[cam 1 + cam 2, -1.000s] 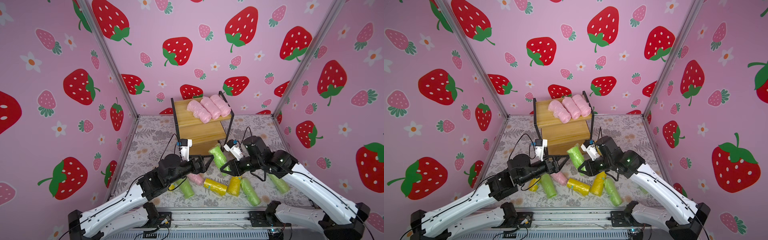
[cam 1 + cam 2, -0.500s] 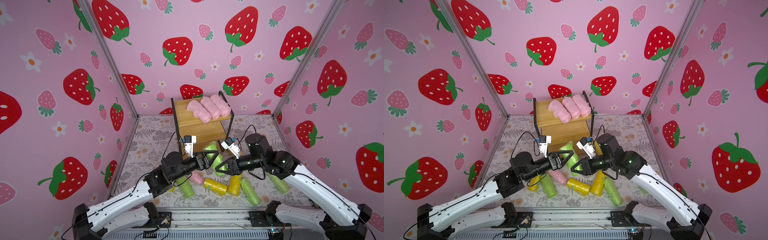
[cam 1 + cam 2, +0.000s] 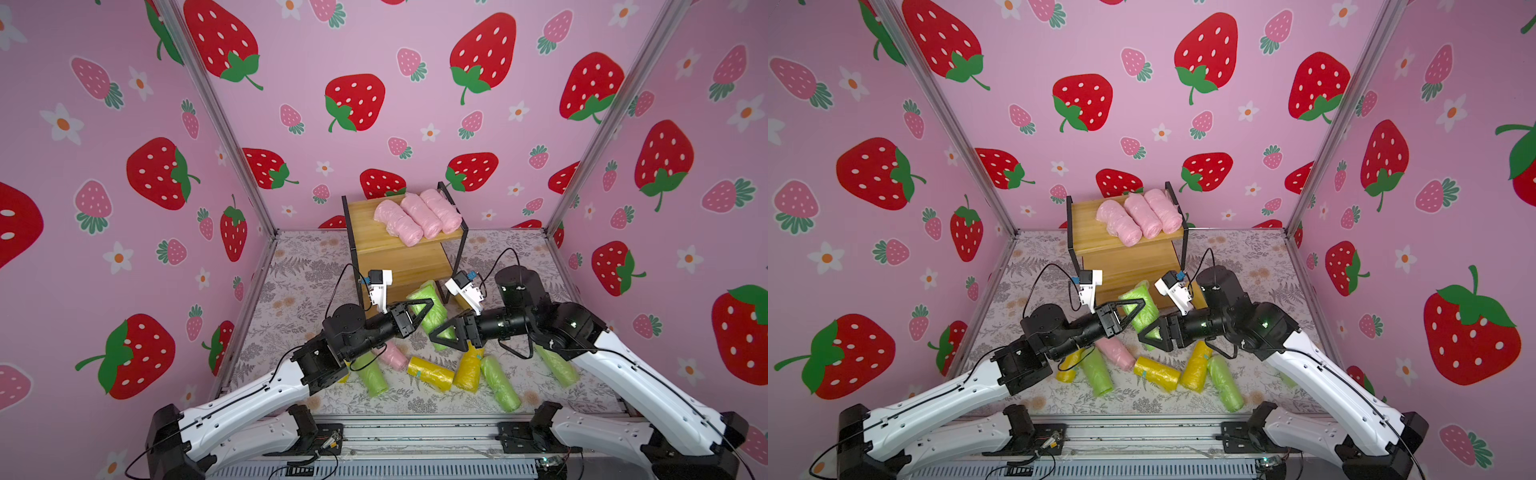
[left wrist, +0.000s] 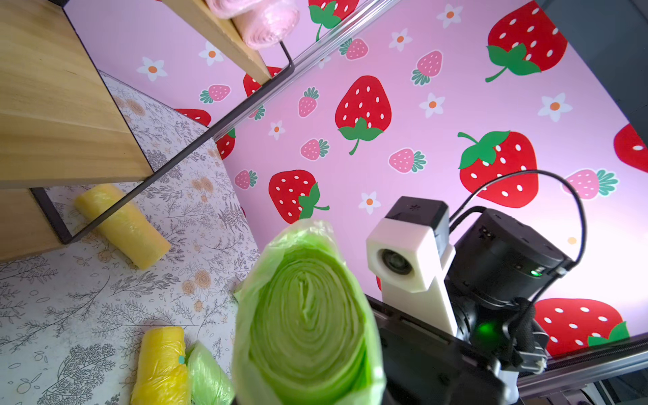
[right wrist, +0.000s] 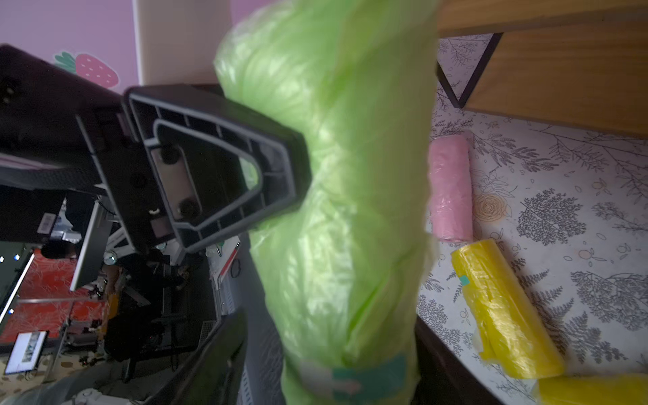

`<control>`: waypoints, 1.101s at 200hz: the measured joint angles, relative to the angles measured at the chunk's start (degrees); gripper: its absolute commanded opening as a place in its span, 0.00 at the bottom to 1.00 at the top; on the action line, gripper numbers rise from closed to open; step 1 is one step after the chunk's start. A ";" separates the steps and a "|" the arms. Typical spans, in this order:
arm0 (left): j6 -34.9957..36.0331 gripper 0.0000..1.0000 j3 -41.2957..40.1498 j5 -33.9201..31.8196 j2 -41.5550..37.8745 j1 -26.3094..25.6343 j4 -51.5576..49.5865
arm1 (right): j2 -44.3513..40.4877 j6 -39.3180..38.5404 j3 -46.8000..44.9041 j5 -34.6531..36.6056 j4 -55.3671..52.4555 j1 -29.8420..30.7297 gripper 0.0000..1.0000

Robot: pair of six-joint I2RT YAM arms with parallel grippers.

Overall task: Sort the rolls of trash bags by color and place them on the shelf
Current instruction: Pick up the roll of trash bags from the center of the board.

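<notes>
A light green roll [image 3: 428,309] hangs in the air in front of the shelf [image 3: 399,257], between my two grippers. My left gripper [image 3: 422,306] is shut on its upper part; in the right wrist view one of the left gripper's fingers [image 5: 224,175] presses into the roll's [image 5: 350,210] side. My right gripper [image 3: 444,336] stands open around the roll's lower end, with a gap beside the plastic. In the left wrist view the roll's end [image 4: 305,315] fills the space between the jaws. Three pink rolls [image 3: 417,216] lie on the shelf's top board.
On the floral floor lie a pink roll [image 3: 392,355], yellow rolls [image 3: 430,372] [image 3: 469,370] and green rolls [image 3: 372,374] [image 3: 500,386] [image 3: 557,365]. Another yellow roll [image 4: 122,226] lies beside the shelf's foot. Strawberry-patterned walls close in three sides.
My left gripper moved in toward the green roll held by the right gripper and shut on it. My right gripper then opened.
</notes>
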 measured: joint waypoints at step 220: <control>-16.22 0.00 -13.09 -21.31 -4.07 -3.15 16.59 | -1.09 15.34 -14.27 17.88 26.32 6.84 0.71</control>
